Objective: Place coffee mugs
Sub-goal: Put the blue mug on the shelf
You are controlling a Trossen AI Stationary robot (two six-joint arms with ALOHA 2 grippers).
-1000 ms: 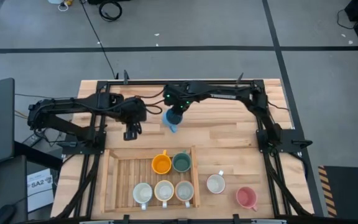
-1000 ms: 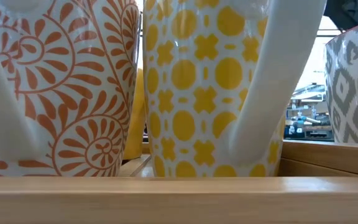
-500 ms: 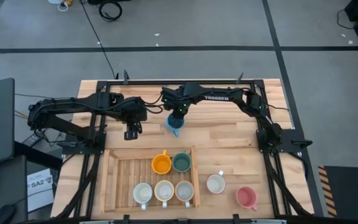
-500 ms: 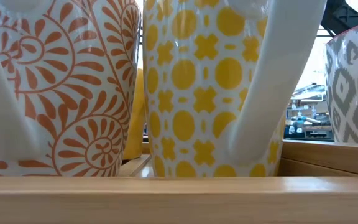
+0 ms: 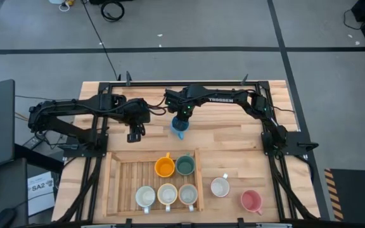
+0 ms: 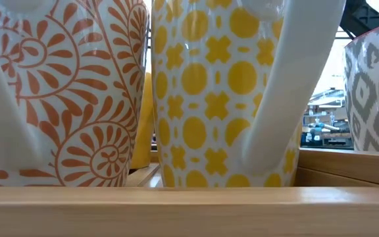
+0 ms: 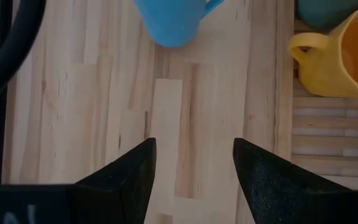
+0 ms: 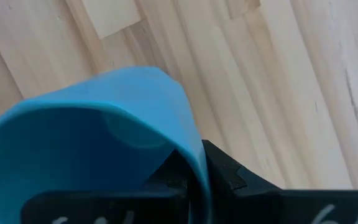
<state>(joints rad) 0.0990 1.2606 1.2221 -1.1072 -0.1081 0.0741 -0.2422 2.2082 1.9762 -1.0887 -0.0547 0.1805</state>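
A blue coffee mug [image 5: 179, 128] is at the table's far middle, with my right gripper [image 5: 182, 120] shut on it from above. My left gripper [image 5: 135, 134] hangs open to the mug's left, over bare wood, holding nothing [image 7: 194, 174]. The wooden tray [image 5: 122, 183] at the near edge holds an orange mug [image 5: 164, 167], a dark green mug [image 5: 185, 166] and three pale mugs [image 5: 167, 194] standing upright. A white mug [image 5: 220, 187] and a pink mug [image 5: 251, 201] stand on the table right of the tray. My right gripper [image 8: 197, 177] pinches the blue mug's wall at the rim [image 8: 194, 155], one finger inside the mug and one finger [image 8: 225, 174] outside. The fingers point steeply down. The mug hangs mouth up below them; whether its base touches the table I cannot tell.
The low view is filled by patterned mugs: orange-patterned and yellow-patterned standing in the tray, behind the tray's rim [image 6: 189, 210], and grey-patterned outside it, beyond its right wall. Black frame rails [image 5: 189, 83] run along the table's far and side edges. Bare wood lies between the blue mug and the tray.
My right gripper has moved a little toward the table's near edge and downward, tipping more steeply down, with the blue mug carried along in its hold. My left gripper has kept still.
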